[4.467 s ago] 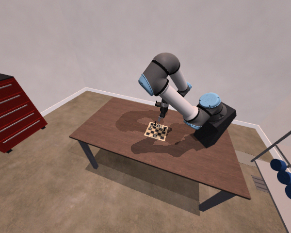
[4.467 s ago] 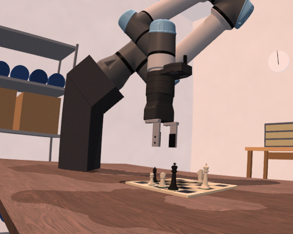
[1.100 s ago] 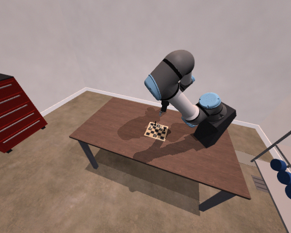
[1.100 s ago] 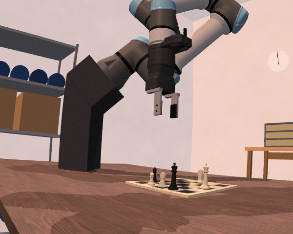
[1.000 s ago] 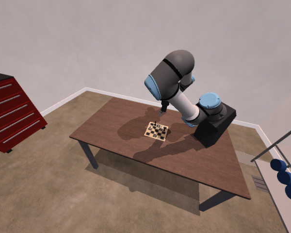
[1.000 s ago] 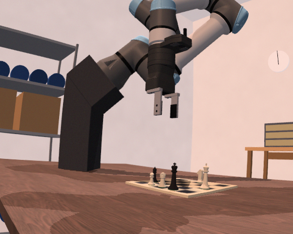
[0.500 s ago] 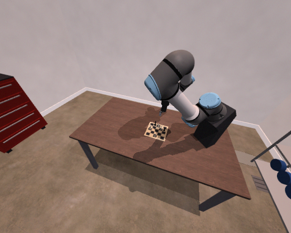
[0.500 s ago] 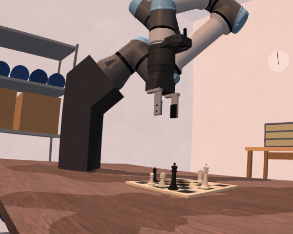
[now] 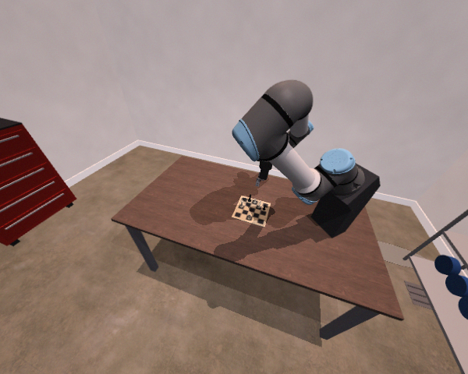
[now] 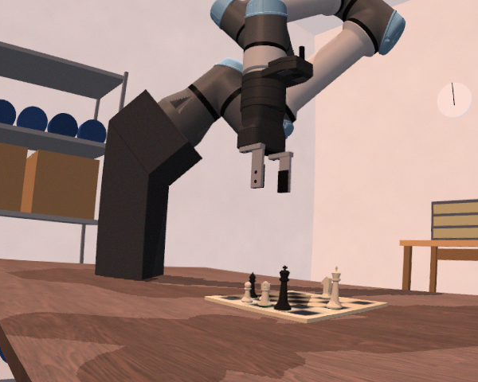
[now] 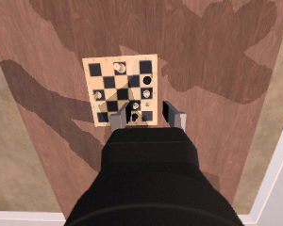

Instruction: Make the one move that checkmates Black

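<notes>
While the small tan-and-black chessboard (image 10: 356, 305) is lying on the brown wooden table (image 10: 107, 329), the two-finger tool (image 10: 271, 181) is hanging well above it, fully open and empty, over the board's arm-side edge.

A dark wood-grain tabletop (image 9: 186, 188) on dark legs carries a small chessboard (image 9: 239, 213) near its middle, lying flat. The arm's black angled pedestal (image 9: 338, 217) stands on the tabletop well away from the board, toward the far edge.
</notes>
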Robot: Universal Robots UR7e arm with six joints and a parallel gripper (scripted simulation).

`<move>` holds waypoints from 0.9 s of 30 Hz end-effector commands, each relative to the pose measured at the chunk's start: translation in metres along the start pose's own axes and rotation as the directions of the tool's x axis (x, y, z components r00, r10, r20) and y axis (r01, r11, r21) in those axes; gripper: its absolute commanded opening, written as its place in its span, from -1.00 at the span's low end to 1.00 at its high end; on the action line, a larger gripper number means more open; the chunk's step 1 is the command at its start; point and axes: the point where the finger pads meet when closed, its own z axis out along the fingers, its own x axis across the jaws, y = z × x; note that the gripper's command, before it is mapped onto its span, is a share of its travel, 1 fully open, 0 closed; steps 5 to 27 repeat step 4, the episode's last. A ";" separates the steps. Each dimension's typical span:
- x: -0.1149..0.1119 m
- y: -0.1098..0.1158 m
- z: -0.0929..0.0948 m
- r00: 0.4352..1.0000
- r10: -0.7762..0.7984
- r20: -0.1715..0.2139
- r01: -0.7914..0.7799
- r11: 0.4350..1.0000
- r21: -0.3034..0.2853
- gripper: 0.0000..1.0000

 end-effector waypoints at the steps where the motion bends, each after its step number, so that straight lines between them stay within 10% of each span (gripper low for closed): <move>1: 0.002 -0.002 -0.002 1.000 -0.003 -0.005 0.003 1.000 0.003 1.00; 27: 0.002 -0.002 -0.002 1.000 -0.003 -0.005 0.003 1.000 0.003 1.00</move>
